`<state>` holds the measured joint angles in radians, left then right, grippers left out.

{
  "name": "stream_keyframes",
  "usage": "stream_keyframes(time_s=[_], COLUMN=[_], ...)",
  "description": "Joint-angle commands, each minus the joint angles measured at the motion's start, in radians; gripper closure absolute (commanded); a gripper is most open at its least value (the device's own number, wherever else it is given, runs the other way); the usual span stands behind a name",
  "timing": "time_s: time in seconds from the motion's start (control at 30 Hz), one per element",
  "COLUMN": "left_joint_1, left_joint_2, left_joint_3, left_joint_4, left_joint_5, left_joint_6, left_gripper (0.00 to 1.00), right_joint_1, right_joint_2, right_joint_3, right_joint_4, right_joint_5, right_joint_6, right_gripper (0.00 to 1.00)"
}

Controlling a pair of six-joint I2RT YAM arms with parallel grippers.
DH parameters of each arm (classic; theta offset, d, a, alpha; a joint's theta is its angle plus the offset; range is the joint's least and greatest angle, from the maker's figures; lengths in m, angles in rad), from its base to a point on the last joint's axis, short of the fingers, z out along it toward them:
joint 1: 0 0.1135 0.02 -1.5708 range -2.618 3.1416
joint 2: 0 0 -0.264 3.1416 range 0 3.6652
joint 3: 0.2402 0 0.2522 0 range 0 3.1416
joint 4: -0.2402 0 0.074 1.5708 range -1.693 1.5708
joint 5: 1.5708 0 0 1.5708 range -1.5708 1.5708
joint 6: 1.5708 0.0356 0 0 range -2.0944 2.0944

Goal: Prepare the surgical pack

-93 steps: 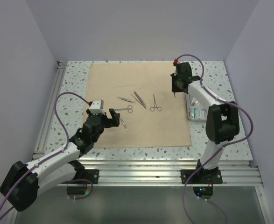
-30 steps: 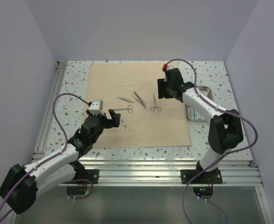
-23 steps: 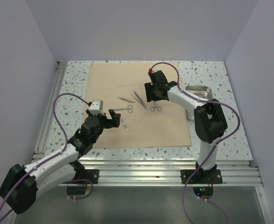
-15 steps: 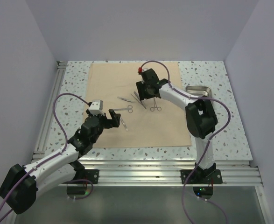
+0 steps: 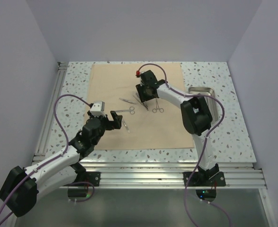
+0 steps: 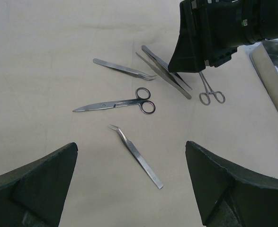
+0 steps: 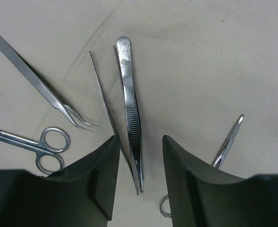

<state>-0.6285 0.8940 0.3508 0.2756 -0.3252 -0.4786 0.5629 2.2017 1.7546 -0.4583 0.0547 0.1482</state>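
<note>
On tan cloth (image 5: 153, 132), mid-counter (image 5: 228, 137): straight forceps (image 7: 130, 109). Lying flat, long axis far-left to near-right in top view. Aimed rounded-end-first away from right tool (image 7: 139, 142), opposite end tucked between its fingers. Partway open, straddling, gripping nothing. Left tool (image 6: 130, 146) wide, empty, over curved tweezers (image 6: 135, 156), near scissors (image 6: 115, 101).

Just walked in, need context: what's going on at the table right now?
The right tool is down over the straight forceps on the cloth, jaws apart on either side of them, not gripping yet. The left tool hovers wide open above the near-left part of the cloth, holding nothing. The scissors and tweezers lie loose on the cloth. The tray sits off its right edge.
</note>
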Motion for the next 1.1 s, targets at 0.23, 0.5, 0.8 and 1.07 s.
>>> stream_keyframes(time_s=[0.23,0.5,0.8,1.07], left_joint_1=[0.003,0.003,0.003,0.003], left_joint_2=[0.005,0.005,0.008,0.010], left_joint_3=[0.014,0.016,0.017,0.019], left_joint_4=[0.034,0.034,0.033,0.031], left_joint_5=[-0.008,-0.006,-0.003,0.000], left_joint_6=[0.017,0.017,0.017,0.018], left_gripper=[0.00,0.00,0.00,0.00], right_joint_1=[-0.001,-0.004,-0.023,-0.106], right_joint_2=[0.035,-0.042,-0.152,-0.232], right_joint_3=[0.046,-0.001,-0.053,-0.099], right_joint_4=[-0.028,0.010,0.050,0.044], right_joint_5=[-0.024,0.031,0.091,0.102], right_joint_6=[-0.027,-0.024,-0.009,0.034], right_gripper=[0.68,0.86,0.89,0.91])
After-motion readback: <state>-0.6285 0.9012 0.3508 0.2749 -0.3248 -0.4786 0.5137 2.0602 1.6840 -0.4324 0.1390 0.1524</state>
